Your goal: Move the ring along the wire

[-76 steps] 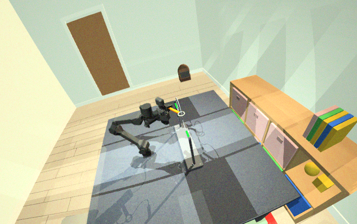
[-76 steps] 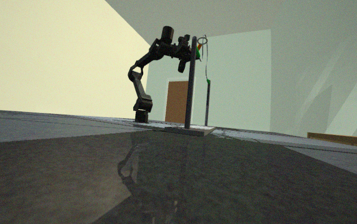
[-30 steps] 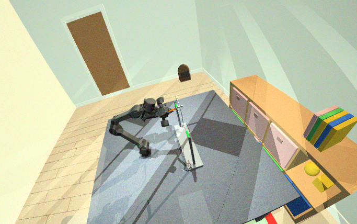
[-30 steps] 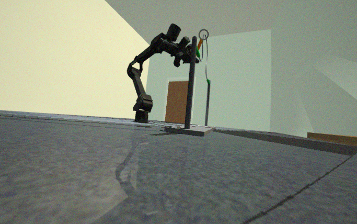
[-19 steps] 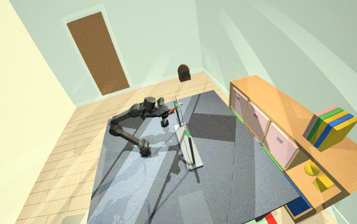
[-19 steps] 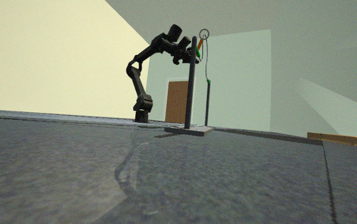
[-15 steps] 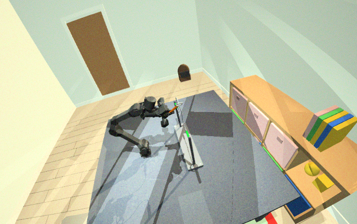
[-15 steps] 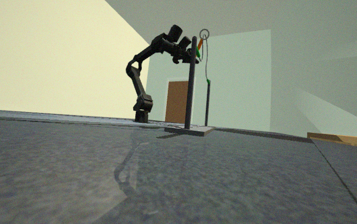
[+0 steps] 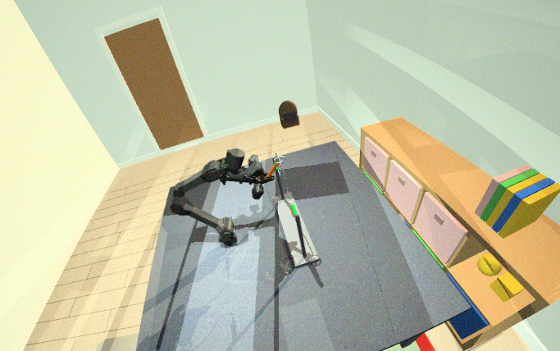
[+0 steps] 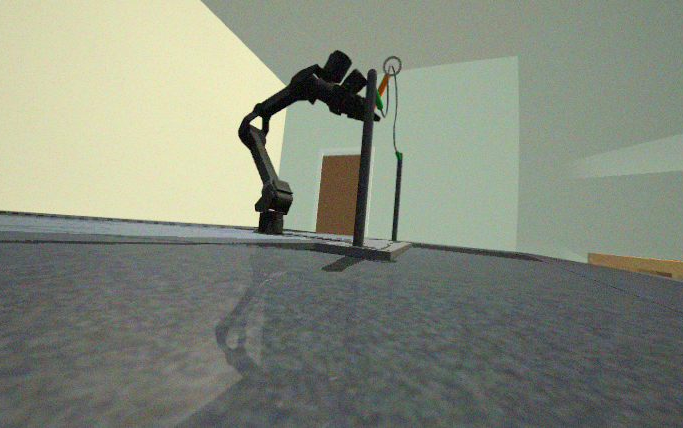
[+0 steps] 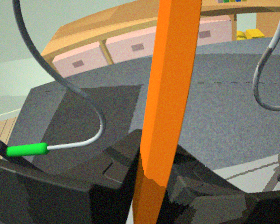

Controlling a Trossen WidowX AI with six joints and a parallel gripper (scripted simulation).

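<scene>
The ring (image 9: 284, 159) (image 10: 400, 65) is raised high, with the grey wire (image 10: 395, 106) (image 11: 36, 55) appearing to pass through it; exact clearance is too small to tell. My gripper (image 9: 270, 177) (image 10: 376, 112) (image 11: 148, 139) is shut on the orange handle (image 9: 271, 170) (image 10: 383, 85) (image 11: 168, 90), which slants up to the ring. The far green part (image 9: 277, 167) (image 10: 399, 155) (image 11: 27, 149) tops the far post (image 9: 280, 187) (image 10: 397, 202). The near green part (image 9: 293, 209) (image 10: 379, 99) is at the near post (image 9: 300, 235) (image 10: 365, 175). The ring is out of the wrist view.
Both posts stand on a pale base (image 9: 289, 233) on the dark table (image 9: 339, 279). In the wrist view, another bend of the wire (image 11: 257, 85) rises at the right. A wooden shelf (image 9: 439, 161) with pink drawers stands beyond the table.
</scene>
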